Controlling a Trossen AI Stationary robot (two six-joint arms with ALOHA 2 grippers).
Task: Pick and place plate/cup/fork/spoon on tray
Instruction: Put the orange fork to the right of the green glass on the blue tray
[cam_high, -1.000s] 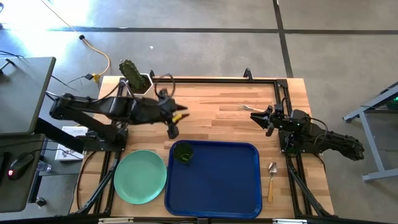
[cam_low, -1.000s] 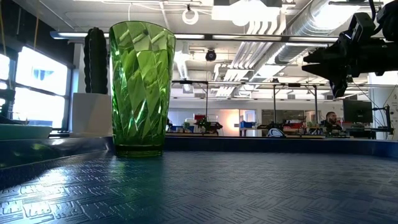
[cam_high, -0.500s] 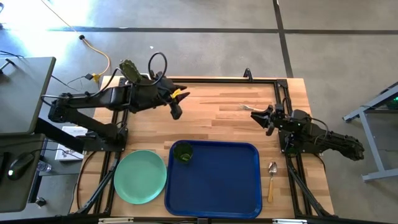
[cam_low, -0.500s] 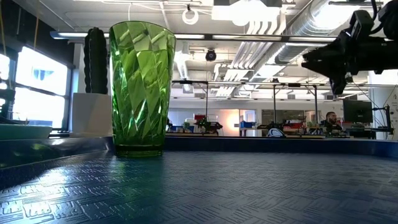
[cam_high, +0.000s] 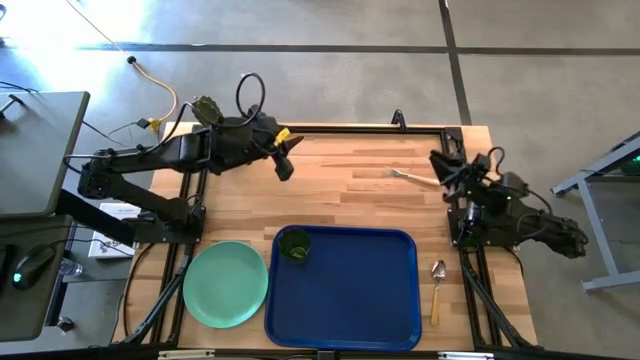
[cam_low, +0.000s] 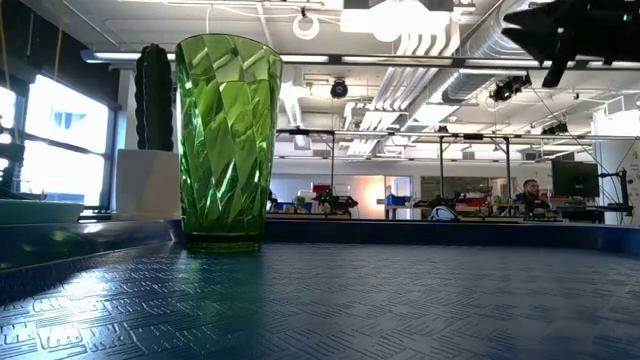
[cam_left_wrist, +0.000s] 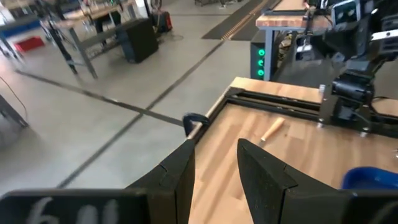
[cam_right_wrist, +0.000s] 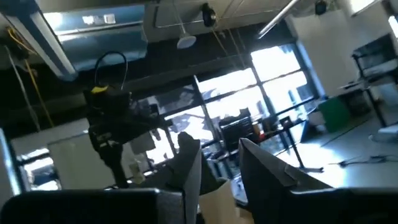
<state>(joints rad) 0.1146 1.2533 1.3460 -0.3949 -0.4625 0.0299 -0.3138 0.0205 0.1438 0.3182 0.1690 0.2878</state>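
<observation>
Reaching in from the table's left edge, the left gripper (cam_high: 284, 160) hangs over the back of the wood, fingers a little apart and empty. The right gripper (cam_high: 441, 160) is tilted upward at the right edge — fingers slightly parted, holding nothing — just beside the fork (cam_high: 412, 177). The cup (cam_high: 294, 245) stands in the tray (cam_high: 360, 300).

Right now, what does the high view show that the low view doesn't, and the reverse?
Only the high view shows the fork and spoon on the wood, and the left gripper near the cactus. Only the low view shows the room behind and a seated person. Both show the cup standing on the tray.
</observation>
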